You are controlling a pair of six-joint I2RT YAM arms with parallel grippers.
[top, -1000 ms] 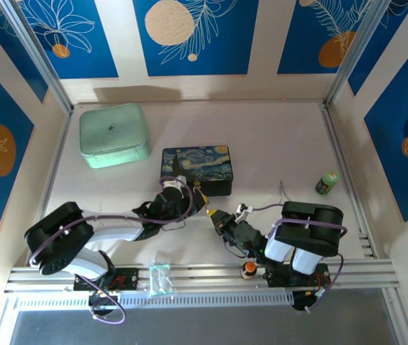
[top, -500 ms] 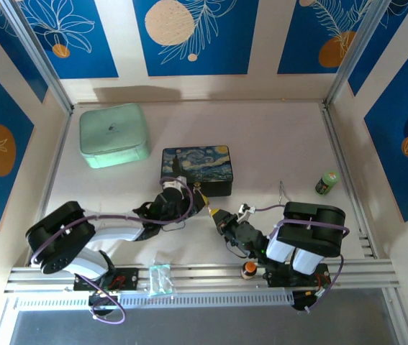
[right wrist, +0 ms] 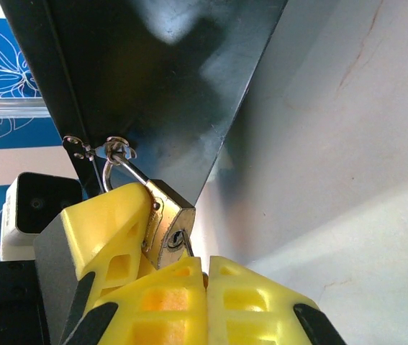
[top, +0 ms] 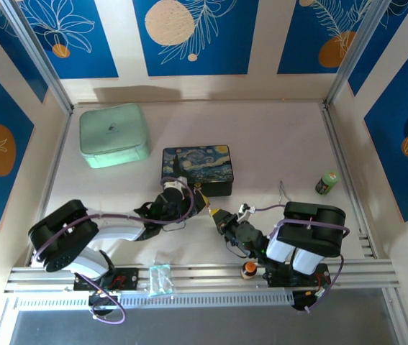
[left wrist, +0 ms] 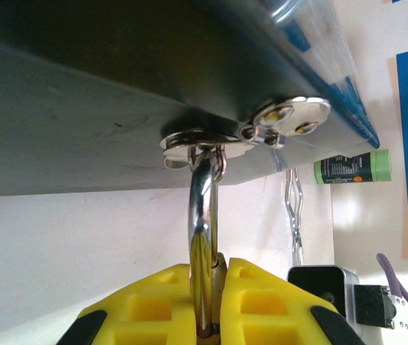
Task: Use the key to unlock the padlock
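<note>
small brass silver-shackled padlock (right wrist: 165, 219): hangs from metal clasp (left wrist: 211, 140) of starry-night painted box (top: 196, 164), clamped in left gripper (left wrist: 214, 287) | thin silvery key (right wrist: 188, 248): pinched in right gripper (right wrist: 205, 277), tip at keyhole | handling: likely light, rigid, slick; grip body

1. The green bottle (left wrist: 351, 167) carries a dark label with white print, too small to read.
2. The mint case (top: 114, 134) bears a small dark logo on its lid; no letters can be made out.
</note>
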